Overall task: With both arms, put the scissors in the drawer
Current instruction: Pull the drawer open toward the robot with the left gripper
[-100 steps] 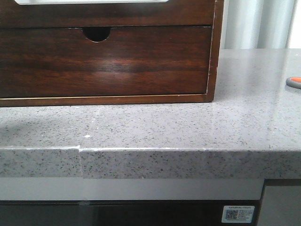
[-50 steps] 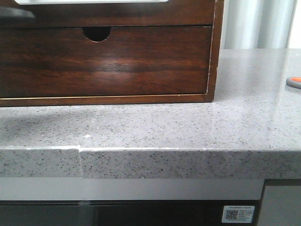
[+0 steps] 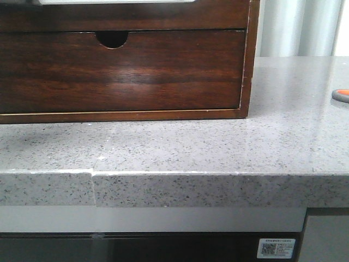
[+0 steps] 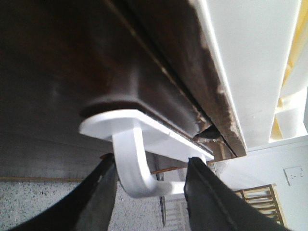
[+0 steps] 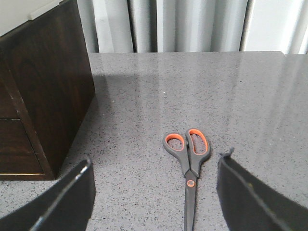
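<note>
In the front view the drawer [image 3: 136, 16] is the upper dark brown front, with a pale strip along the top edge of the picture. My left gripper [image 4: 151, 163] shows in the left wrist view. Its black fingers [image 4: 103, 192] press both sides of a white hook handle [image 4: 139, 168] fixed to the drawer's dark wood [image 4: 72, 72]. The scissors [image 5: 188, 163] lie flat on the counter, grey with orange-lined loops, blades towards the wrist. My right gripper [image 5: 156, 163] hangs open above them. One loop of the scissors [image 3: 341, 95] peeks in at the front view's right edge.
Below sits a like drawer with a half-round notch [image 3: 112, 38]. The cabinet's side wall [image 5: 43, 86] stands left of the scissors. The grey speckled counter [image 3: 218, 147] ends in a front edge [image 3: 191, 188]. Pale curtains [image 5: 183, 24] hang behind.
At the top of the front view a dark shape has slid in from the left and covers the left end of the pale strip. The scissors loop has not moved.
</note>
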Available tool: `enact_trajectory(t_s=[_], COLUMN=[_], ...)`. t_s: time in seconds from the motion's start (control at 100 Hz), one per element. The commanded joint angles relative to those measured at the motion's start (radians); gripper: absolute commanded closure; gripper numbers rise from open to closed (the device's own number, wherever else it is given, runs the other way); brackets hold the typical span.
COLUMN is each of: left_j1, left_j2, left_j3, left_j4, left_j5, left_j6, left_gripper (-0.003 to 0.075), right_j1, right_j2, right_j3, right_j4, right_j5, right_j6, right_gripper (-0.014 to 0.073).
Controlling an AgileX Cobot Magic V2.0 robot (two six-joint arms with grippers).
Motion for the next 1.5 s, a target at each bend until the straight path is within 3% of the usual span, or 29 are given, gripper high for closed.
enact_trajectory(t_s=[0.0,0.21,0.55,0.85,1.49], left_j1=[0.004,0.004,0.004,0.002,0.004], left_j2=[-0.018,-0.018,-0.018,-0.018,-0.036], left_j3=[-0.036,-0.036,-0.036,-0.036,-0.019], left_j4=[-0.112,-0.111,-0.107,-0.088,-0.041], left_j5=[0.017,-0.011,0.030,0.038,0.210], left_j6=[0.015,0.015,0.017,0.019,0.019], left_gripper=[0.0420,0.0428,0.0553,0.0559,0.0732], right_j1=[-0.009,-0.009,-0.009,-0.009,-0.009], right_j2=[0.016,0.016,0.016,0.016,0.016], right_j3=[-0.034,-0.034,-0.034,-0.034,-0.034], right_j4=[-0.017,-0.017,-0.017,-0.017,-0.017], right_j5=[-0.078,-0.078,-0.078,-0.078,-0.078], right_j6=[-0.005,-0.005,-0.005,-0.005,-0.005], right_gripper=[0.0117,0.0117,0.0117,0.0117,0.0117])
